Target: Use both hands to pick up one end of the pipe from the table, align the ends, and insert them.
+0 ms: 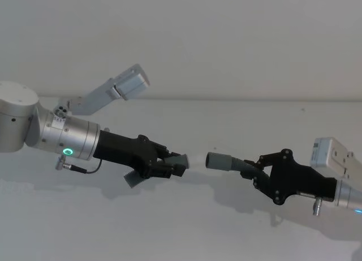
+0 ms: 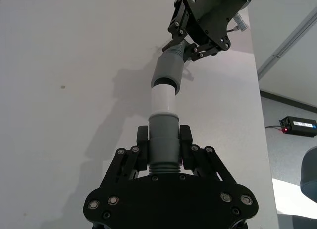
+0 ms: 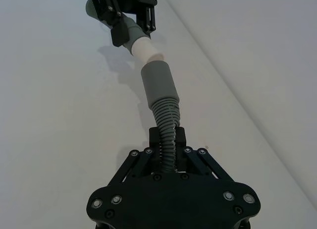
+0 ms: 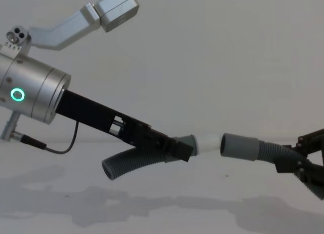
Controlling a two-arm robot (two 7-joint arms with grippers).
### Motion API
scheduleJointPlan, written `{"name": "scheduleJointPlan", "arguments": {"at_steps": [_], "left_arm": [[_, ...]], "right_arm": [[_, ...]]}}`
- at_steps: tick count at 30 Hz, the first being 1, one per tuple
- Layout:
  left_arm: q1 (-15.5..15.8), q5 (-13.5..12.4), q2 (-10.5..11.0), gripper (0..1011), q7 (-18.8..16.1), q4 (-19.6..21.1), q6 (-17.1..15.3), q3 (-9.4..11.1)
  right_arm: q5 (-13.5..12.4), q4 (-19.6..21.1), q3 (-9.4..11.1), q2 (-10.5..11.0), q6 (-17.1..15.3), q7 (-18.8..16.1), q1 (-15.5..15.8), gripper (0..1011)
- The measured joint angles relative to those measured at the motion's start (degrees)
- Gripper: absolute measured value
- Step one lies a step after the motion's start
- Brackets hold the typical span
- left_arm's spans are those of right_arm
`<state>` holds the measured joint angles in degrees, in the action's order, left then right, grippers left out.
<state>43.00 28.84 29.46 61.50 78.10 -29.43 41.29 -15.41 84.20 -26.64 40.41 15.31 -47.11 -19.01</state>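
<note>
My left gripper is shut on the cuff of the short curved pipe piece, held above the white table. Its pale whitish tip points at the open grey cuff of the longer pipe piece. My right gripper is shut on that piece's ribbed part, just behind the cuff. The two ends face each other almost in line. In the left wrist view the tip reaches the mouth of the other cuff. I cannot tell whether it has gone in.
The table's far edge meets a plain wall. Past the table's side edge, a black box with a red light lies on the floor. Bare tabletop spreads beneath both arms.
</note>
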Motion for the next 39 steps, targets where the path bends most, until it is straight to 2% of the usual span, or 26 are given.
{"name": "scheduleJointPlan", "arguments": {"at_steps": [39], "left_arm": [[2.2, 1.6, -1.2, 356, 1.0, -3.0, 0.4, 2.7]], "right_arm": [[-1.9, -0.8, -1.8, 0.6, 0.9, -0.4, -1.4, 144]]}}
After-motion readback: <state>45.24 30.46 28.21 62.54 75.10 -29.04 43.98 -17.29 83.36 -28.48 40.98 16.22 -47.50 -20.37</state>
